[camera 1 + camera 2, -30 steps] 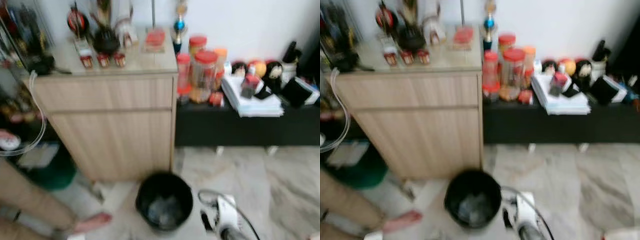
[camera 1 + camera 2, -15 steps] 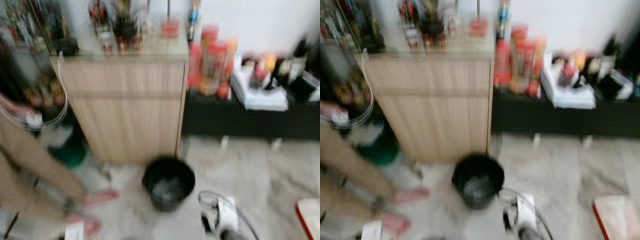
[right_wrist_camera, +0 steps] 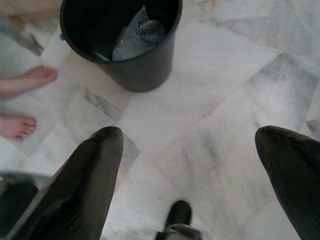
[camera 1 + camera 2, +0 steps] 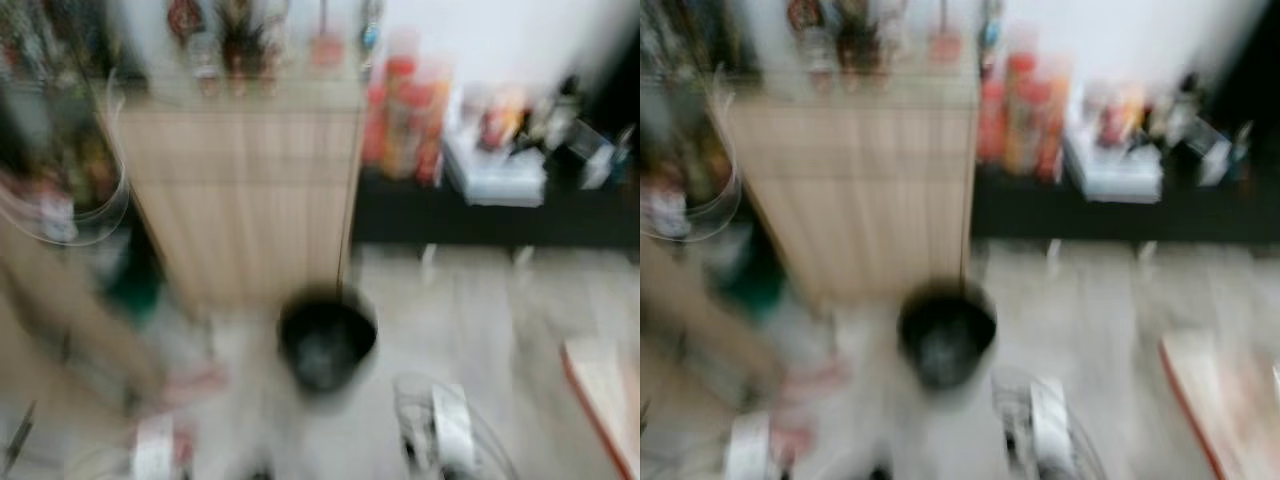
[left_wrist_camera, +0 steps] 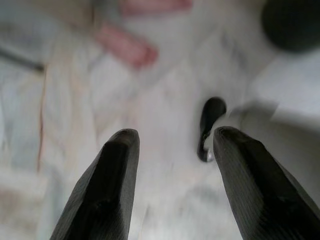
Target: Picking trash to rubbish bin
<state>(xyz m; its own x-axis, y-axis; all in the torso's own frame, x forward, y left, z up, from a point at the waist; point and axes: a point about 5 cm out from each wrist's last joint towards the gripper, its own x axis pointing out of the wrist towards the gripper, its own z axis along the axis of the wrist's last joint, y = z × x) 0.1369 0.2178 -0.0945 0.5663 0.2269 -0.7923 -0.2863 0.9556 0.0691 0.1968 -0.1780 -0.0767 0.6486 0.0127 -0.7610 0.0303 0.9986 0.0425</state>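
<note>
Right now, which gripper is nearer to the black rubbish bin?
Right. The right gripper hangs open over the marble floor with the black rubbish bin just ahead of its fingers. The left gripper, also open, sees the bin at its view's far corner.

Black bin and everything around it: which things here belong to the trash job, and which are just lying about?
Job:
black bin, holding crumpled trash
right gripper, open, holding nothing
left gripper, open, holding nothing

Lying about:
wooden cabinet
red-lidded jars
person's bare feet
</note>
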